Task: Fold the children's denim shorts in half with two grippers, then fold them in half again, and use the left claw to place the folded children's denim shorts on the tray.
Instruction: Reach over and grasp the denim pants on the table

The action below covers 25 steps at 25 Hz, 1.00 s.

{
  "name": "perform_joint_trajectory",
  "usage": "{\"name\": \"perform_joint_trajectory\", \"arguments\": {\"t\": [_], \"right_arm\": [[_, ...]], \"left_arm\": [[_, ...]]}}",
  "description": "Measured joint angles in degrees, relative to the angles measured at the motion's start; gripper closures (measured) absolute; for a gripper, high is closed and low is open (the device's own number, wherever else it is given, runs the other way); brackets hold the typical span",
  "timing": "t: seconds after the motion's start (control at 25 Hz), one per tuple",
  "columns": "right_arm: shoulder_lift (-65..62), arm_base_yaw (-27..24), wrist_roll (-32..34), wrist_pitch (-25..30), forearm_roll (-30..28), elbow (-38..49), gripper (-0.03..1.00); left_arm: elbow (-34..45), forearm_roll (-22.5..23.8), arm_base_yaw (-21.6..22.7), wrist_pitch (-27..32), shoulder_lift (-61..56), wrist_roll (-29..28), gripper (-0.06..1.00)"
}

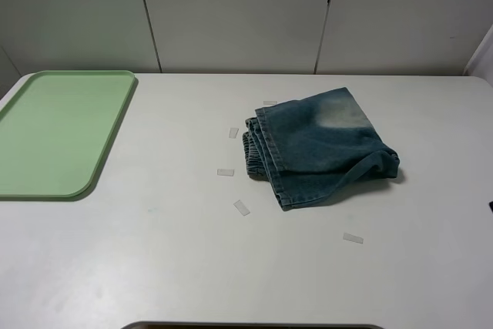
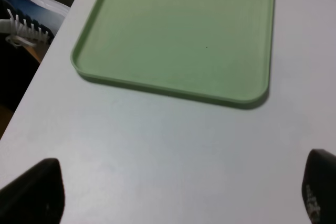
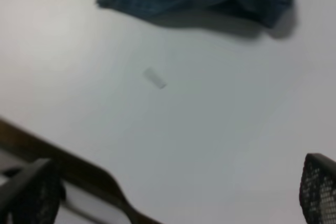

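A pale-green tray (image 1: 54,125) lies flat at the left of the high view, its far end at the upper left of the white table (image 1: 154,267). Its floor shows as plain green from rim to rim (the left wrist camera, looking down on one rounded corner, shows the same smooth surface with one tiny dark speck (image 2: 206,47)). The denim shorts (image 1: 320,148) lie on the table right of centre, well apart from the tray and not in it. They sit as a folded bundle with the layers stacked. The gathered waistband (image 1: 253,156) peeks out along the bundle's left side. A pale faded patch (image 1: 339,113) marks the top layer toward the back, and a hemmed edge (image 1: 377,161) curls over at the right. Small paper scraps (image 1: 242,207) are scattered on the table around the shorts: three off the left side, one at the back edge, and one toward the lower right of the frame.

The left gripper (image 2: 176,195) hangs over bare table just beside one short rim of the tray. Its two black fingers (image 2: 31,195) are spread wide with nothing between them. The right gripper (image 3: 173,192) hangs over the table near the edge of the shorts, with one scrap lying between it and the cloth. Its fingers (image 3: 321,190) are likewise spread wide apart and grasp nothing. Neither gripper touches the shorts or the tray.
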Motion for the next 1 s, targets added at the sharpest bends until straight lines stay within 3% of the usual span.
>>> {"name": "perform_joint_trajectory", "arguments": {"t": [0.16, 0.36, 0.64, 1.0], "right_arm": [[-8.73, -9.09, 0.00, -0.68, 0.00, 3.74, 0.27], [-21.79, -21.21, 0.00, -5.98, -0.05, 10.28, 0.27], [-35.64, -30.45, -0.07, -10.83, 0.00, 16.27, 0.27], [-38.83, -33.44, -3.50, -10.96, 0.00, 16.37, 0.27]], "left_arm": [[0.00, 0.00, 0.00, 0.00, 0.00, 0.00, 0.06], [0.00, 0.00, 0.00, 0.00, 0.00, 0.00, 0.06], [0.00, 0.00, 0.00, 0.00, 0.00, 0.00, 0.06], [0.00, 0.00, 0.00, -0.05, 0.00, 0.00, 0.06]]}}
